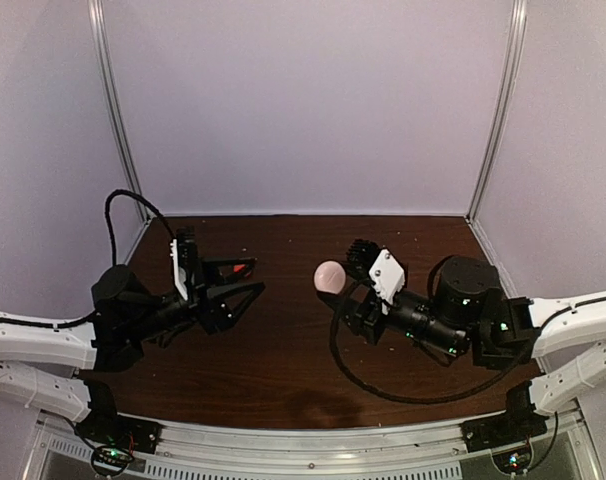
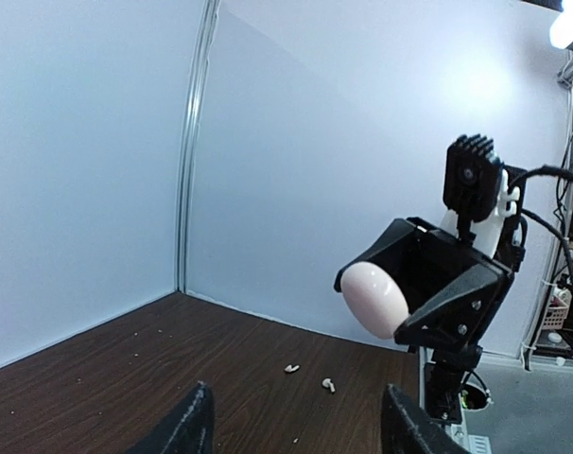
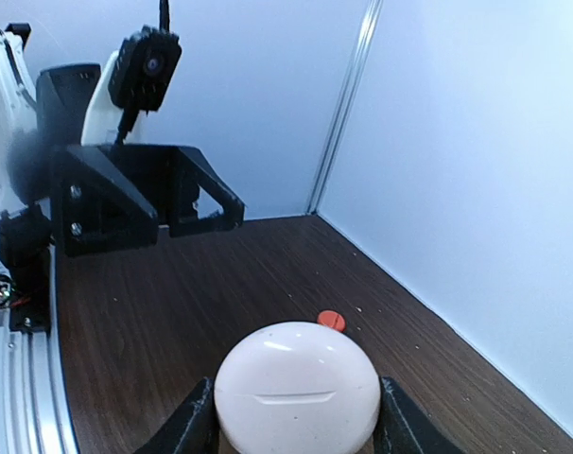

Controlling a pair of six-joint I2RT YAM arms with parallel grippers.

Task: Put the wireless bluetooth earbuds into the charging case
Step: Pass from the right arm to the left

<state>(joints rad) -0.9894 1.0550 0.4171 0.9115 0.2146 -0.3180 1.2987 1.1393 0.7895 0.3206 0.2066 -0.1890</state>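
Note:
My right gripper (image 1: 338,283) is shut on a white round charging case (image 1: 329,276), held above the table; in the right wrist view the case (image 3: 297,390) fills the gap between the fingers, its lid closed. Two tiny white earbuds (image 2: 291,368) (image 2: 328,384) lie on the brown table ahead of my left gripper (image 2: 296,430), which stands open with nothing between its fingers. The left gripper (image 1: 245,280) faces the right one across the table's middle. In the left wrist view the held case (image 2: 373,298) hangs up to the right of the earbuds.
A small red-orange round piece (image 3: 331,321) lies on the table beyond the white case, close by the left gripper's far finger (image 1: 235,266). White walls enclose the table (image 1: 283,370) at the back and on both sides.

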